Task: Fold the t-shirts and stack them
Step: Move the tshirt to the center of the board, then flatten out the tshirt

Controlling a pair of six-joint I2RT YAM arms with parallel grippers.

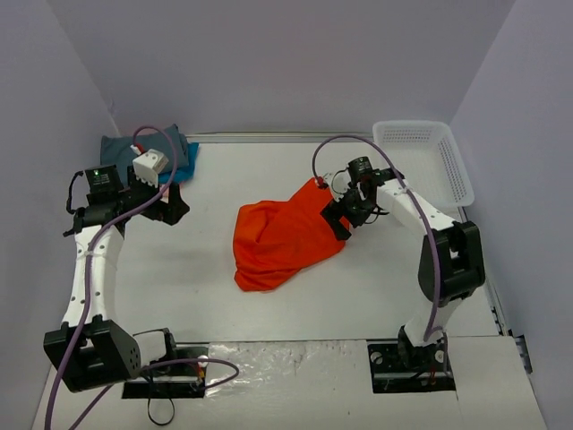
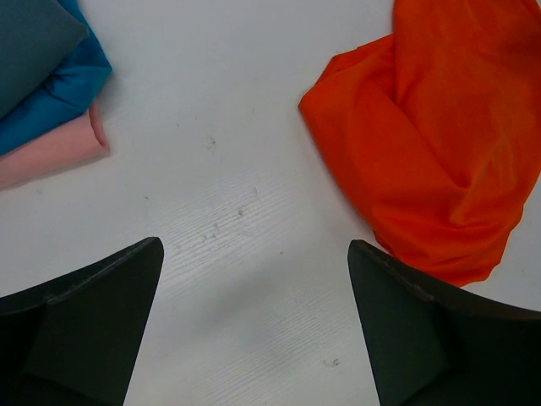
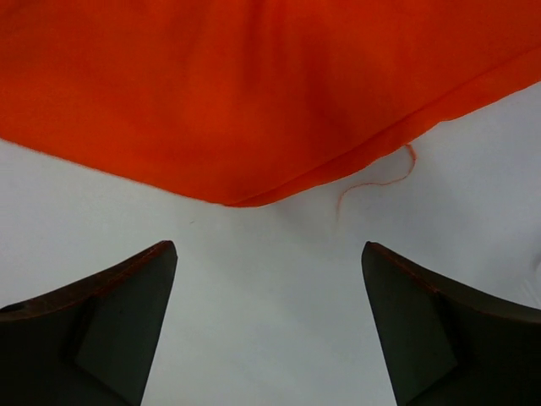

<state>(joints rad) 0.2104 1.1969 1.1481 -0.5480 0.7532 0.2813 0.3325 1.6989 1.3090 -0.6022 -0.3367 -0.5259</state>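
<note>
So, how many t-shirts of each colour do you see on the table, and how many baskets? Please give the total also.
Orange t-shirt: 1
Dark grey-teal t-shirt: 1
Blue t-shirt: 1
Pink t-shirt: 1
White basket: 1
Total: 5

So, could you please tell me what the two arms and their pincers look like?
The left arm and right arm both have white links and black joints, with a purple cable running along each. The left pincer and right pincer have dark, wedge-shaped fingers.
</note>
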